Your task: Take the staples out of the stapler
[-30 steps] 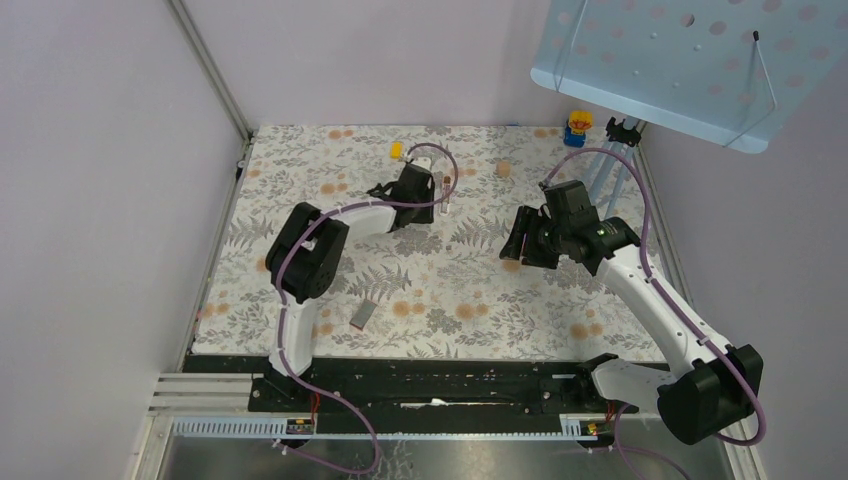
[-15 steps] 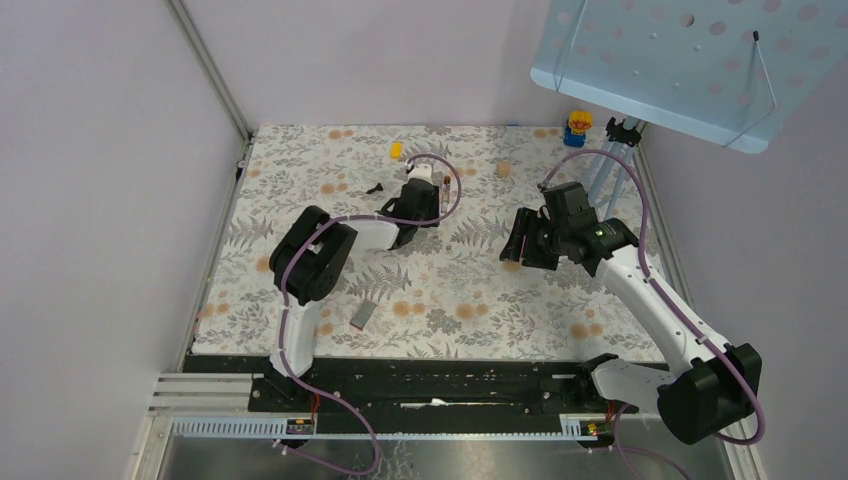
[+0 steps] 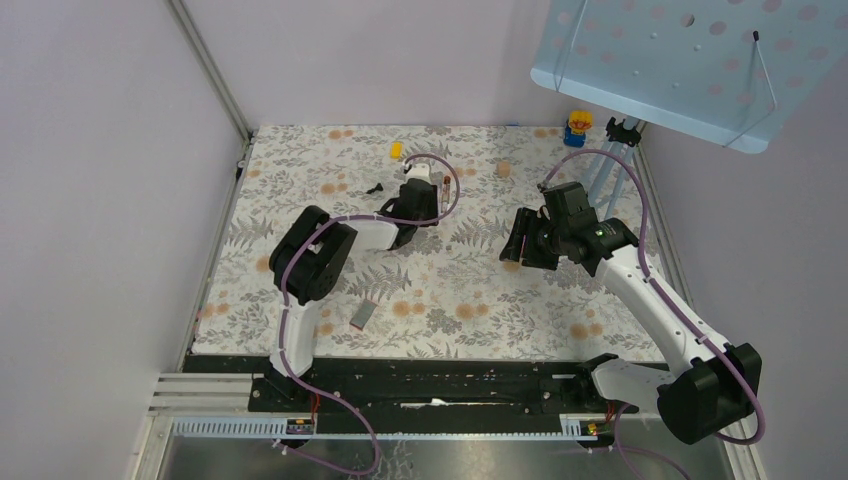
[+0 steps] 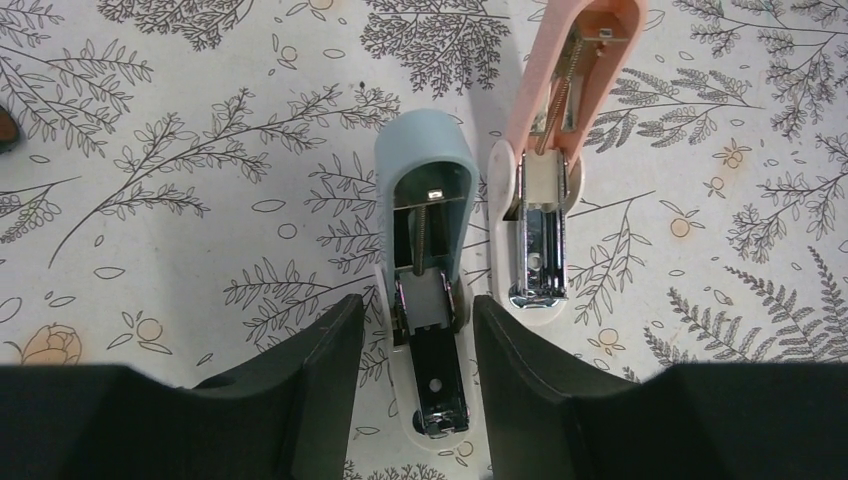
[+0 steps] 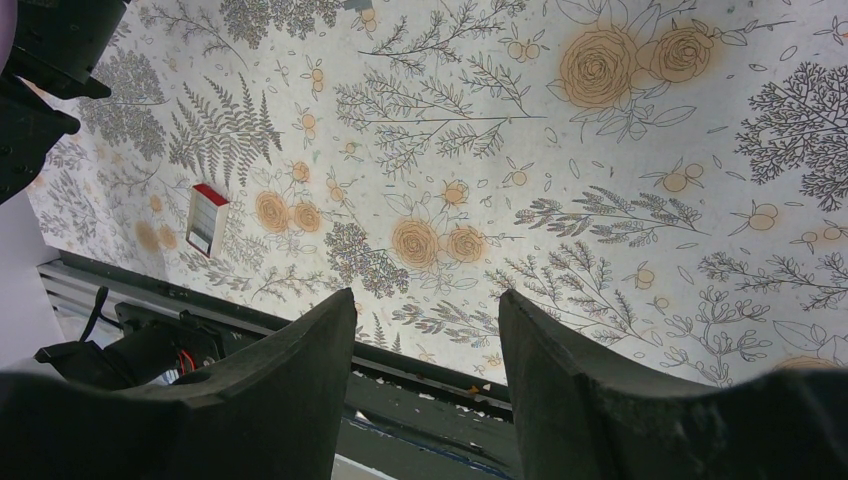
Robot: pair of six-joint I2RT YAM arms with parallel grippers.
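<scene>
A blue-grey stapler (image 4: 425,190) lies opened flat on the floral mat, its metal magazine (image 4: 437,380) bare and pointing toward my wrist. A pink stapler (image 4: 575,70), also opened flat, lies right beside it. My left gripper (image 4: 420,345) is open, one finger on each side of the blue stapler's magazine with small gaps to it. In the top view the left gripper (image 3: 417,197) covers the blue stapler, and the pink one (image 3: 441,186) shows at its right. My right gripper (image 3: 516,243) is open and empty above the mat (image 5: 425,330).
A small grey box with a red end (image 3: 363,314) lies near the front, also in the right wrist view (image 5: 208,220). A black piece (image 3: 374,188), a yellow item (image 3: 396,150), a tan cube (image 3: 503,168) and a toy figure (image 3: 578,124) lie farther back.
My left gripper shifted slightly over the staplers a second ago, uncovering the small black piece at its left, then held still. The right arm has not moved.
</scene>
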